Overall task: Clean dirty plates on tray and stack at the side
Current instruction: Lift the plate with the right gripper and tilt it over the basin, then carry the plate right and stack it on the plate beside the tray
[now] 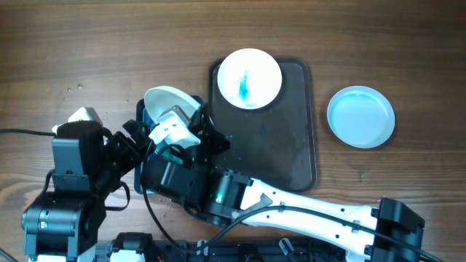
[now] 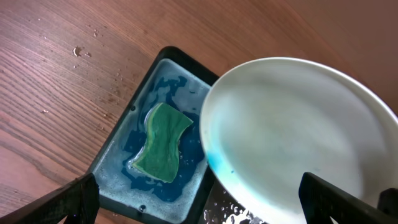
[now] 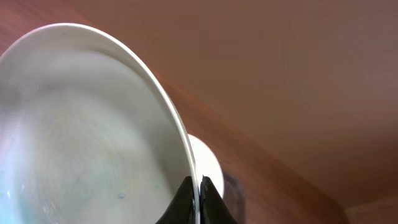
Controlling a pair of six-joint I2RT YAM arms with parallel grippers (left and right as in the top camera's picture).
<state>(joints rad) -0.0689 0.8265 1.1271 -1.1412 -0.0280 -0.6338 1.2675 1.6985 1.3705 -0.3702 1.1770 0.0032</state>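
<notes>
Plate [image 3: 93, 124] rim pinched in R hand [image 3: 198, 194] (L hand [image 2: 202, 199] released) above basin [image 2: 119, 135] w/ sponge [image 2: 163, 142].

Robot lab tabletop, not a real kitchen. Bare wood-grain table [image 1: 109, 44], left arm [image 1: 73, 167] at 8 o'clock, right arm [image 1: 306, 211] at 5 o'clock, loose cable [image 1: 22, 132] at 9 o'clock. Staged dishwashing props: tray [image 1: 284, 153] at 1 o'clock with a blue-smeared plate [image 1: 250, 78] on it, basin [image 2: 177, 78] of blue water with a sponge [image 2: 163, 142].

Tray [image 1: 291, 156] centre of overhead frame. Plate A [image 1: 250, 78] on tray, upper-left corner. Plate B [image 1: 360, 116] on table [image 1: 87, 51], right of tray, apart. Plate C [image 1: 169, 100] left of tray, tilted, raised over basin [image 2: 111, 163] right part. Sponge [image 2: 163, 142] in basin.
</notes>
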